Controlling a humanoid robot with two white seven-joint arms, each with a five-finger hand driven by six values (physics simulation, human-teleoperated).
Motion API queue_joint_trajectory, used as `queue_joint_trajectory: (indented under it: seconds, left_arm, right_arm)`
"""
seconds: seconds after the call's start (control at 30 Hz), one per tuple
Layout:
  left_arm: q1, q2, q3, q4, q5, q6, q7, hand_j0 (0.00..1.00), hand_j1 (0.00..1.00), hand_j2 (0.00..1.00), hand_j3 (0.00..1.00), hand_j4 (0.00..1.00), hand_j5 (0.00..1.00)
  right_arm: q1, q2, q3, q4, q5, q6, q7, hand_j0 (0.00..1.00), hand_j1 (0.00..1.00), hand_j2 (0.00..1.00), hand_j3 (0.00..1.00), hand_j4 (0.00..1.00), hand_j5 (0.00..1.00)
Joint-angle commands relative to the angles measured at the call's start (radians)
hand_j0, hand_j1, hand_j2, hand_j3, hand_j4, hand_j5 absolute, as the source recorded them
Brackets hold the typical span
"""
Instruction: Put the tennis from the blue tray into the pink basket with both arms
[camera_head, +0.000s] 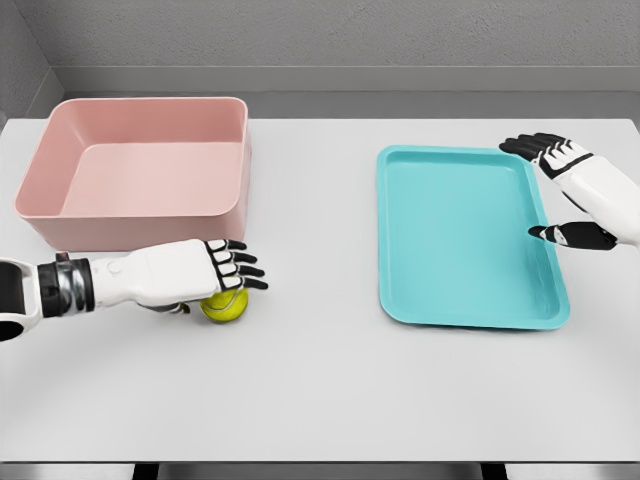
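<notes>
The yellow-green tennis ball (225, 305) is just in front of the pink basket (60, 215), off the tray. My left hand (215, 280) lies palm down over it, fingers extended past it, thumb hidden beneath. The ball shows below the fingers. The blue tray (465, 235) at the right holds nothing. My right hand (560, 190) hovers over the tray's far right rim, fingers spread, holding nothing.
The pink basket has nothing in it; its near wall stands just behind my left hand. White table surface stretches between basket and tray and along the front edge.
</notes>
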Motion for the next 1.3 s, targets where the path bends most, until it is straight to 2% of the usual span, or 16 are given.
queue_joint_trajectory:
  seconds: [0.0,0.17,0.37,0.47,0.6,0.63,0.73,1.03,1.27]
  left_arm:
    - [0.000,-0.007,-0.018,0.004,0.007,0.001,0.000,1.00,1.00,1.00,1.00,1.00,1.00]
    - [0.000,-0.008,-0.021,0.004,0.008,0.001,0.000,1.00,1.00,1.00,1.00,1.00,1.00]
    - [-0.003,-0.008,-0.021,0.002,0.005,0.001,-0.019,0.81,0.81,0.81,0.81,0.81,0.81]
    - [-0.006,-0.008,-0.021,0.002,0.005,0.001,-0.024,0.77,0.77,0.77,0.77,0.77,0.77]
    - [-0.008,-0.008,-0.021,0.002,0.010,0.001,-0.046,0.60,0.60,0.60,0.60,0.60,0.60]
    - [-0.008,-0.008,-0.021,0.002,0.013,0.001,-0.062,0.53,0.53,0.53,0.53,0.53,0.53]
    - [-0.008,-0.008,-0.021,0.002,0.013,0.001,-0.064,0.48,0.48,0.48,0.48,0.48,0.48]
    - [-0.009,-0.008,-0.020,0.002,0.018,0.001,-0.066,0.49,0.49,0.49,0.49,0.49,0.49]
    - [-0.015,-0.005,-0.018,-0.007,0.054,0.001,-0.066,0.49,0.49,0.49,0.49,0.49,0.49]
  right_arm:
    - [0.000,-0.002,-0.001,0.000,-0.007,0.003,-0.001,1.00,1.00,1.00,1.00,1.00,1.00]
    - [0.000,0.000,-0.003,0.000,-0.007,0.003,-0.001,1.00,1.00,1.00,1.00,1.00,1.00]
    - [0.017,0.000,-0.024,-0.002,-0.007,0.003,-0.001,1.00,1.00,1.00,1.00,1.00,1.00]
    - [0.018,0.000,-0.024,-0.002,-0.007,0.003,-0.001,1.00,1.00,1.00,1.00,1.00,1.00]
    - [0.018,0.000,-0.024,-0.003,-0.007,0.003,-0.001,1.00,1.00,1.00,1.00,1.00,1.00]
    - [0.018,0.000,-0.024,-0.003,-0.007,0.003,-0.001,1.00,1.00,1.00,1.00,1.00,1.00]
    - [0.018,0.000,-0.024,-0.003,-0.007,0.003,-0.001,1.00,1.00,1.00,1.00,1.00,1.00]
    - [0.020,0.000,-0.024,-0.003,-0.007,0.003,-0.001,1.00,1.00,1.00,1.00,1.00,1.00]
    - [0.020,0.000,-0.026,-0.003,-0.007,0.003,-0.001,1.00,1.00,1.00,1.00,1.00,1.00]
